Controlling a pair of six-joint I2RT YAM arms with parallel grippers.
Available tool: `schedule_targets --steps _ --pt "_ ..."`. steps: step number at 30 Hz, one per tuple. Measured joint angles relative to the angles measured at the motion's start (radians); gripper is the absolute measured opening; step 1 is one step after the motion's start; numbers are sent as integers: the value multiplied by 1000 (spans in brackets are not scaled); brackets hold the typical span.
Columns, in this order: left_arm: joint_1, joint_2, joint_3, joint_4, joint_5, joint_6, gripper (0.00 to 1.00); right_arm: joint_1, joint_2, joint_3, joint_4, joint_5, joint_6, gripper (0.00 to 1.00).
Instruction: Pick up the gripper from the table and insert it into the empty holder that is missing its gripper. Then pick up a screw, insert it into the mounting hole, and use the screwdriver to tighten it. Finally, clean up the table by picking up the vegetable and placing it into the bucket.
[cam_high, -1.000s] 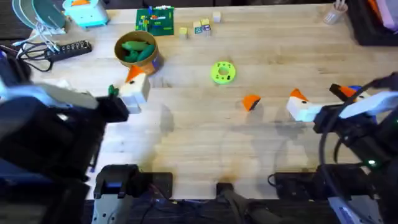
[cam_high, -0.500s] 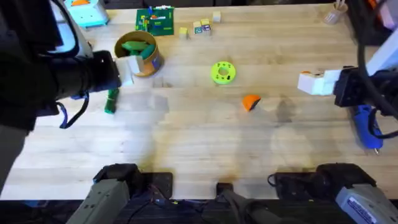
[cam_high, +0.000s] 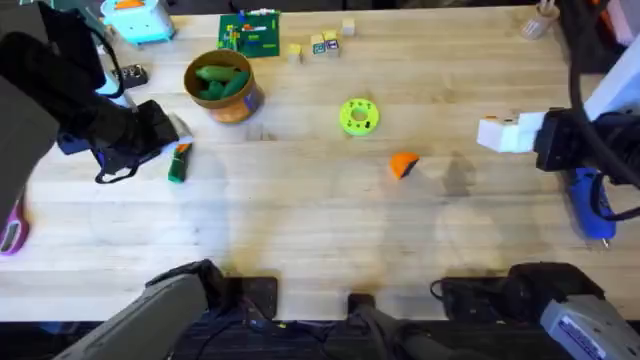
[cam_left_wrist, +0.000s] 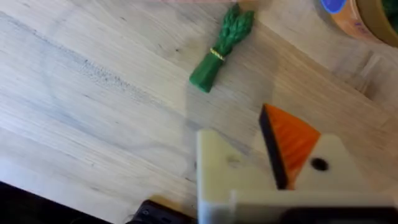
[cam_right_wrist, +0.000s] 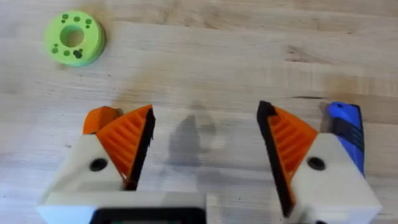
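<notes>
The small orange gripper (cam_high: 403, 164) lies on the table (cam_high: 300, 220) right of centre; in the right wrist view the gripper (cam_right_wrist: 99, 117) peeks out behind one finger. My right gripper (cam_high: 495, 132) (cam_right_wrist: 205, 143) hovers open and empty to its right, both pads on. The blue screwdriver (cam_high: 590, 200) (cam_right_wrist: 345, 121) lies at the right edge. My left gripper (cam_high: 168, 130) (cam_left_wrist: 252, 140) is shut, just above the dark green vegetable (cam_high: 178, 162) (cam_left_wrist: 221, 50). One of its white fingers is the bare holder (cam_left_wrist: 217, 168); the other carries an orange pad (cam_left_wrist: 292, 140). The bucket (cam_high: 240, 100) (cam_left_wrist: 367, 22) stands behind.
Light green pods fill the bucket. A yellow-green ring disc (cam_high: 359, 116) (cam_right_wrist: 74, 38) sits mid-table. At the back are a green board (cam_high: 250, 32), small blocks (cam_high: 320, 45), a teal box (cam_high: 135, 15) and a power strip (cam_high: 130, 75). A pink object (cam_high: 12, 230) lies at the left edge.
My left arm has swung back and to the left, away from the bucket, and its gripper now sits by the vegetable. The right arm has not moved.
</notes>
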Motion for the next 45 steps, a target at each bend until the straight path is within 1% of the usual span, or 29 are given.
schedule_targets --steps 2,3,5,7,8,9,10,11,13,14,16,18,22,25,27,29,32,36,41,45 --pt "-5 2 0 0 17 4 78 0 0 0 0 0 0 991" --pt "-12 0 0 0 21 10 21 0 0 0 0 0 0 991" --pt "-36 -4 0 -1 28 10 7 0 0 0 3 0 0 991" --pt "-80 -22 2 -3 37 11 12 0 0 0 4 0 0 991" --pt "-107 -35 5 -6 41 16 84 0 0 0 4 0 0 991" --pt "-142 -53 12 -8 46 14 248 0 0 0 4 0 0 991" --pt "-173 -72 19 -7 50 15 390 0 0 0 4 0 0 991" --pt "-215 -96 31 -6 54 15 560 0 0 0 4 0 0 992" --pt "-295 -143 54 7 61 15 864 0 0 0 4 0 0 991" --pt "-343 -169 64 19 68 13 961 0 0 0 4 0 0 991" --pt "-436 -217 77 50 74 14 993 0 0 0 4 0 0 991" --pt "-531 -260 82 82 81 14 994 0 0 0 4 0 0 991" --pt "-701 -303 83 179 90 11 994 0 0 0 4 0 0 991" --pt "-807 -305 83 275 96 9 994 0 0 0 4 0 0 991" --pt "-854 -304 83 327 98 7 994 0 0 0 4 0 0 991" --pt "-886 -299 83 384 99 6 994 0 0 0 4 0 0 991" --pt "-903 -277 83 461 99 6 994 0 0 0 4 0 0 992" --pt "-904 -246 84 434 99 3 993 0 0 0 4 0 0 991" --pt "-904 -226 84 430 95 4 992 0 0 0 4 0 0 991" --pt "-904 -217 84 444 88 39 992 0 0 0 4 0 0 992"
